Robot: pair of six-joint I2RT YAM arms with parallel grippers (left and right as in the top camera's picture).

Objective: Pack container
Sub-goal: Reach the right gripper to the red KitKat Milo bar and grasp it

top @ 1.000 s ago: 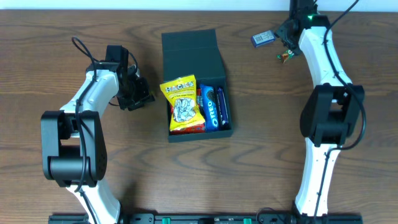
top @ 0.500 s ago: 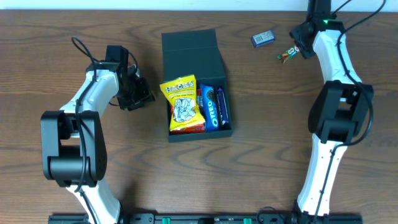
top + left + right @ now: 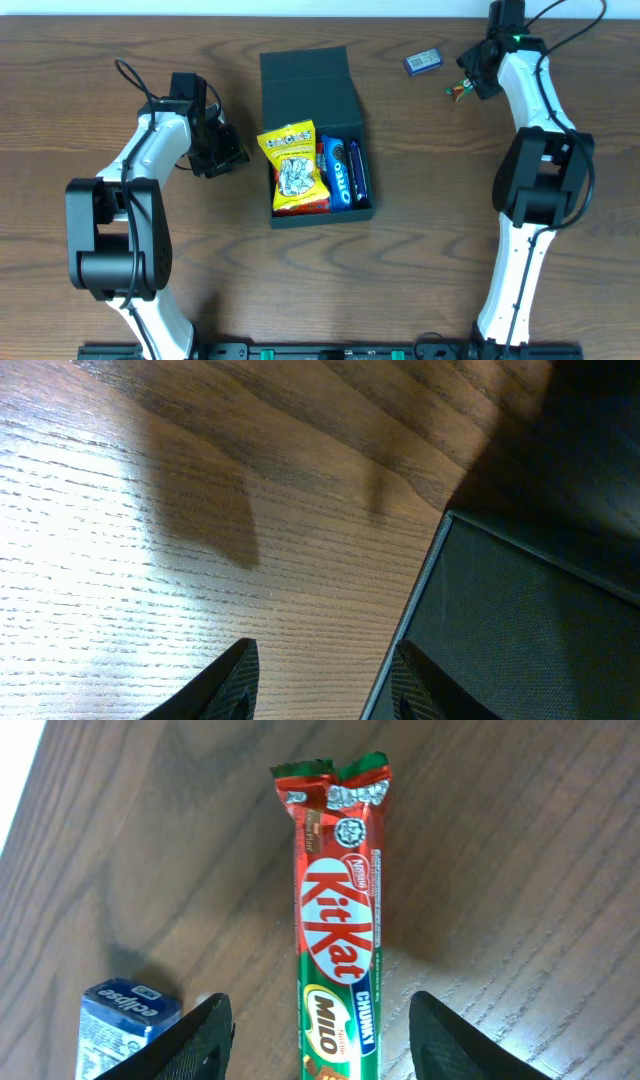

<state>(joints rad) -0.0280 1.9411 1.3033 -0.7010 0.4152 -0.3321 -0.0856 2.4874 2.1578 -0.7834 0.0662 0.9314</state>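
The dark teal container (image 3: 310, 105) stands open at mid-table, its flap lid folded back. Inside lie a yellow snack packet (image 3: 293, 168) and a blue Oreo pack (image 3: 343, 172). My left gripper (image 3: 222, 150) hovers open just left of the box. In the left wrist view that gripper (image 3: 320, 682) holds nothing, and the container wall (image 3: 530, 620) fills the right side. My right gripper (image 3: 472, 78) is at the far right, open over a KitKat bar (image 3: 458, 91). In the right wrist view the gripper (image 3: 325, 1042) straddles the KitKat bar (image 3: 338, 910), fingers apart from it.
A small blue Eclipse mint pack (image 3: 423, 62) lies left of the KitKat, also seen as the mint pack (image 3: 125, 1020) beside my right gripper's left finger (image 3: 200, 1040). The table's far edge runs close behind both.
The right arm swung right, then came back left over the KitKat bar. The left arm and the container's contents have not moved.
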